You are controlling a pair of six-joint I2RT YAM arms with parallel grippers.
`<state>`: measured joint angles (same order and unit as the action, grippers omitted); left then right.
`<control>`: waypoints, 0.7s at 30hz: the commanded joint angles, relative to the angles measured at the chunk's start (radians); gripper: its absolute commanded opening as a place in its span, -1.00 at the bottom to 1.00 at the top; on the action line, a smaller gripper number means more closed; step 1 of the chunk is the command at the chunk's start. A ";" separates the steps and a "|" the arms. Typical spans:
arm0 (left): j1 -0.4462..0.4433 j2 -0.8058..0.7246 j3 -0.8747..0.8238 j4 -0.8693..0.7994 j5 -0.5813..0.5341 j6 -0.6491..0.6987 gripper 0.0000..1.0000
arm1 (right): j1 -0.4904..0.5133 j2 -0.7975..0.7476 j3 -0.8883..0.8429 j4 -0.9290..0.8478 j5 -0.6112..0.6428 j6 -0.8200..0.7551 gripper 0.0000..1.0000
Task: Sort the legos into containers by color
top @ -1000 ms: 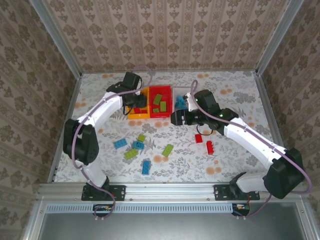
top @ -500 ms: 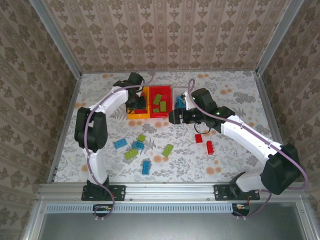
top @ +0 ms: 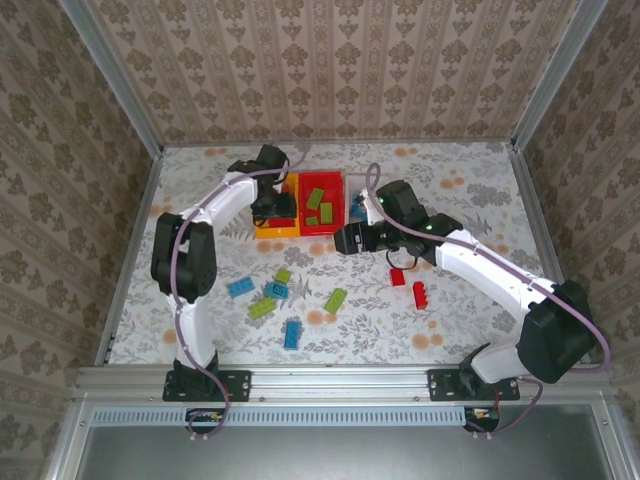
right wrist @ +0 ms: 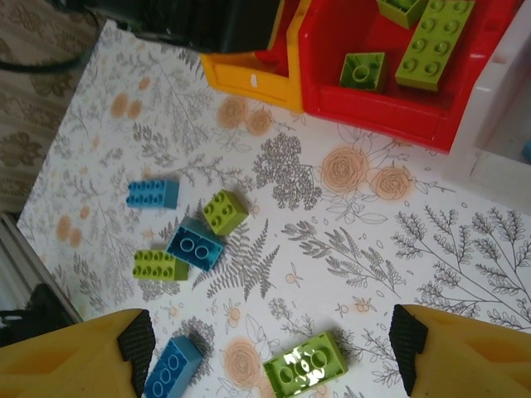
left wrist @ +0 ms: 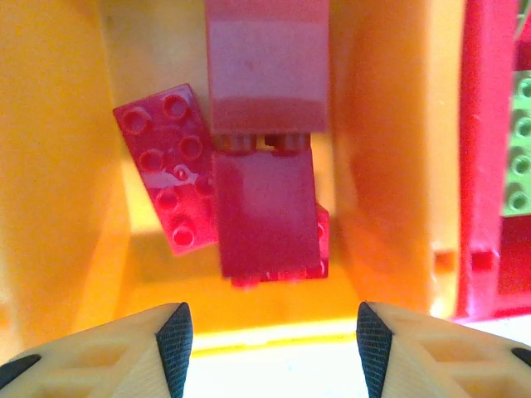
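Note:
My left gripper (left wrist: 265, 348) hangs open inside the yellow-orange bin (left wrist: 75, 191), just above three red bricks (left wrist: 265, 220) lying on its floor; nothing is between the fingers. From above, that gripper (top: 273, 207) is over the same bin (top: 268, 232). My right gripper (right wrist: 270, 348) is open and empty above the table, with a lime green brick (right wrist: 305, 365) right below it and a blue brick (right wrist: 172, 367) by its left finger. The red bin (right wrist: 373, 108) holds green bricks (right wrist: 431, 46). The white bin (right wrist: 498, 108) stands beside it, partly under the right arm.
Loose bricks lie on the floral table: blue (top: 239, 288), blue (top: 275, 290), green (top: 283, 275), green (top: 262, 308), blue (top: 292, 333), green (top: 336, 300), and two red (top: 397, 277) (top: 419, 294) under the right arm. Walls close in the table.
My left arm came down in the yellow-orange bin and its jaws have opened, letting go of a red brick into the bin. The right gripper has drifted slightly left.

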<state>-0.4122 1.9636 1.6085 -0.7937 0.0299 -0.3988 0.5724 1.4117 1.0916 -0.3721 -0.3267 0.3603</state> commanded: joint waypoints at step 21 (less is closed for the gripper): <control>-0.038 -1.029 -0.709 -0.112 0.072 -0.115 0.25 | 0.508 0.250 0.136 -0.292 0.252 0.237 0.47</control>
<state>-0.4454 1.0149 0.9314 -0.8333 0.0723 -0.4988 1.0786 1.5986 1.1526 -0.5446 -0.1303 0.3744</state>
